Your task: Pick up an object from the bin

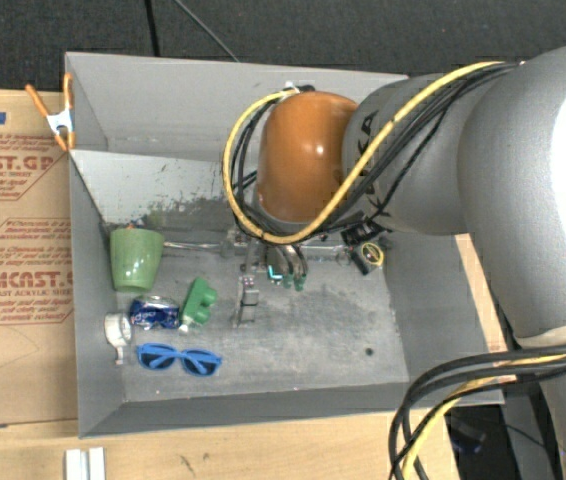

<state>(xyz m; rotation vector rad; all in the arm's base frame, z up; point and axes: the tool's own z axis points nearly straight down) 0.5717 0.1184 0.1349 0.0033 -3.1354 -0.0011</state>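
Note:
My gripper (250, 293) hangs below the orange wrist cover, low over the bin's middle. A small teal and dark thing (286, 273) sits right beside it, partly hidden by the wrist. Just left of the gripper a small green block (198, 303) lies on the bin floor. To the right, a yellow and black round thing (368, 256) peeks out from under the arm.
A pale green cup (135, 257) lies on its side at the left wall. Below it lie a blue and white crumpled tube (145, 317) and blue sunglasses (180, 359). The arm covers the bin's right back part.

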